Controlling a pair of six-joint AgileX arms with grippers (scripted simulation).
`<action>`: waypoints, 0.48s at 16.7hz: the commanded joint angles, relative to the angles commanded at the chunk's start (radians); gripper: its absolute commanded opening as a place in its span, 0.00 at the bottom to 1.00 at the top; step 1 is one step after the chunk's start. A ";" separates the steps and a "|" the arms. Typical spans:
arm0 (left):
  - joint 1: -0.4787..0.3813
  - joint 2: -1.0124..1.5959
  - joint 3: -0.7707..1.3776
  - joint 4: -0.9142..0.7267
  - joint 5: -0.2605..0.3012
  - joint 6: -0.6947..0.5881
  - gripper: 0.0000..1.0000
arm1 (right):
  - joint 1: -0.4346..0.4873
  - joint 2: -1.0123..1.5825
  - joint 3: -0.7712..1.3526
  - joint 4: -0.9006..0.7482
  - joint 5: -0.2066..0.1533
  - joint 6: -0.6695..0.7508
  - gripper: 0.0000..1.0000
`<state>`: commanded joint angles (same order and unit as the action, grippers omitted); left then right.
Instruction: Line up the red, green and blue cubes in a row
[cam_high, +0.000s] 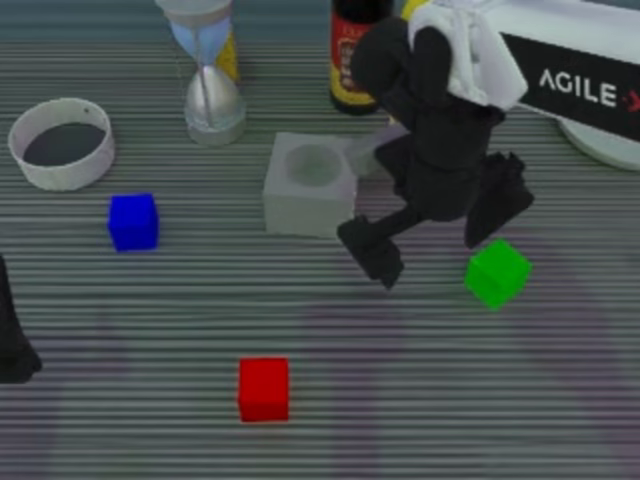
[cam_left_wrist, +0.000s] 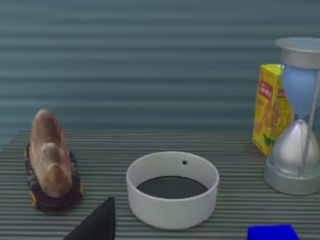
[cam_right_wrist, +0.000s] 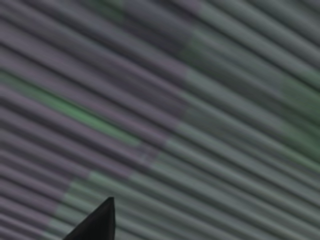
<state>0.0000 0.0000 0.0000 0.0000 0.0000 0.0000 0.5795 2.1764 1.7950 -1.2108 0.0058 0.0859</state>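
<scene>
The red cube lies near the table's front middle. At the left sits the blue cube, whose top corner also shows in the left wrist view. The green cube rests at the right, turned a little. My right gripper hangs open over the table just left of and behind the green cube, one finger spread far left, the other just behind the cube, nothing between them. The right wrist view shows only striped tabletop and one fingertip. My left gripper is parked at the left edge, open and empty.
A grey block with a round hollow stands just left of the right arm. Behind are a white ring dish, an hourglass, a dark bottle and a yellow carton. A bread-topped toy sits far left.
</scene>
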 joint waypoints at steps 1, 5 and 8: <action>0.000 0.000 0.000 0.000 0.000 0.000 1.00 | -0.036 -0.014 -0.027 0.010 -0.002 -0.079 1.00; 0.000 0.000 0.000 0.000 0.000 0.000 1.00 | -0.150 -0.066 -0.107 0.051 -0.004 -0.297 1.00; 0.000 0.000 0.000 0.000 0.000 0.000 1.00 | -0.182 -0.084 -0.127 0.065 -0.004 -0.349 1.00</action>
<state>0.0000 0.0000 0.0000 0.0000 0.0000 0.0000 0.3972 2.0928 1.6683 -1.1463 0.0021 -0.2634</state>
